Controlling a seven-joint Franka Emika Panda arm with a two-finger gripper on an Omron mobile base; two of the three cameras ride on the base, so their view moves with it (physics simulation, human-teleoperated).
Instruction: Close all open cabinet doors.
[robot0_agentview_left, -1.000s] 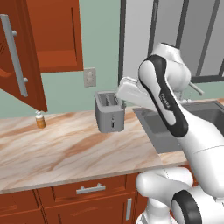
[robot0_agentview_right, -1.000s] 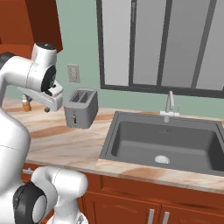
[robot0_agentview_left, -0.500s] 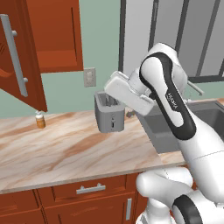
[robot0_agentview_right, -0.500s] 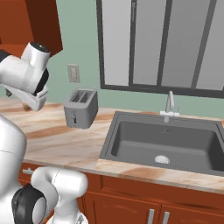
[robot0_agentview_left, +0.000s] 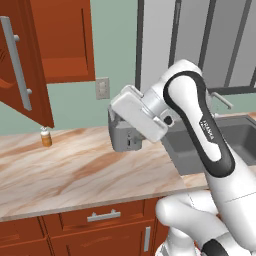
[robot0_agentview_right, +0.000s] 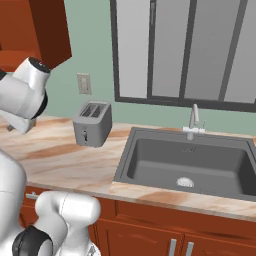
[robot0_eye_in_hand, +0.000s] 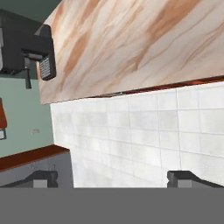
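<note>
Marbled beige stone bench (robot0_agentview_left: 75, 175) runs beneath green wall; jaws (robot0_eye_in_hand: 113, 177) spread apart, grasping nothing. Reddish-brown wooden cabinet door (robot0_agentview_left: 22, 65) stands ajar, well left of jaws, above bench

Premises: a rendered domestic kitchen. Evidence: marble-patterned counter (robot0_agentview_left: 75, 175), inset grey sink (robot0_agentview_right: 187, 165) with faucet (robot0_agentview_right: 194, 120), grey toaster (robot0_agentview_right: 91, 123), wall outlet (robot0_agentview_right: 83, 83), reddish-brown wall cabinet door (robot0_agentview_left: 22, 60) standing open, base drawers (robot0_agentview_left: 100, 217), window (robot0_agentview_right: 185, 50) above the sink.
</note>
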